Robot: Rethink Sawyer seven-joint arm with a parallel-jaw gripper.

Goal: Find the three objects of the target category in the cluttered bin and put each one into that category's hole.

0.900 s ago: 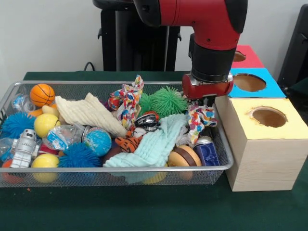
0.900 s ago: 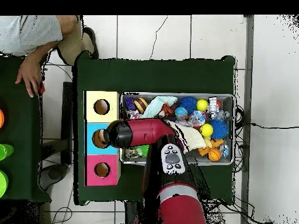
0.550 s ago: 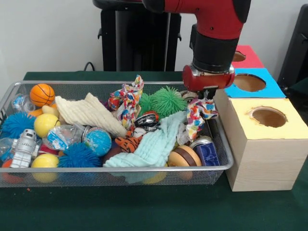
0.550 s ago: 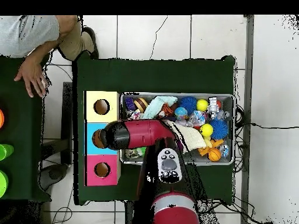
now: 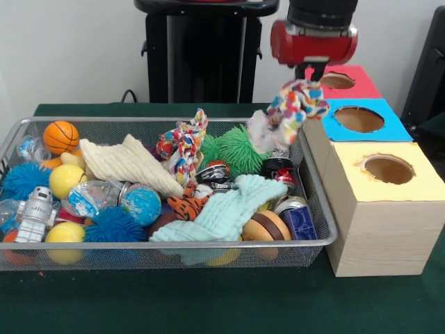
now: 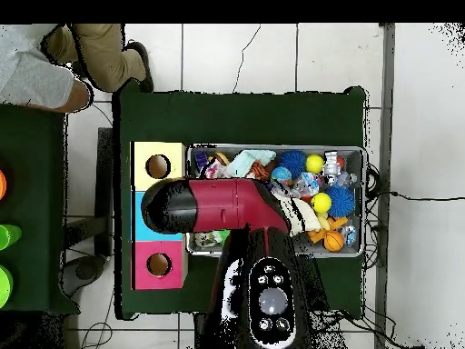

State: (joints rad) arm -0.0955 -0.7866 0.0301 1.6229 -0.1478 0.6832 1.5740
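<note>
My gripper (image 5: 314, 74) hangs high over the bin's right end, shut on a multicoloured patterned cloth (image 5: 292, 106). The cloth dangles clear of the wire bin (image 5: 174, 244), level with the blue box's hole (image 5: 361, 119). Inside the bin lie a second patterned cloth (image 5: 182, 145), a cream cloth (image 5: 128, 164) and a mint cloth (image 5: 226, 209). The yellow box's hole (image 5: 386, 169) is nearest, the red box's hole (image 5: 338, 80) farthest. In the overhead view the arm's wrist (image 6: 171, 206) covers the blue box and hides the gripper and part of the held cloth.
Balls, spiky balls, a toy robot (image 5: 35, 214), cans and a globe ball (image 5: 142, 203) crowd the bin. The three boxes stand in a row at its right end. A person (image 6: 41, 73) stands beside a second green table (image 6: 32, 209) in the overhead view.
The gripper has risen out of the bin with the patterned cloth and shifted slightly toward the boxes. The person's hand has left the second table.
</note>
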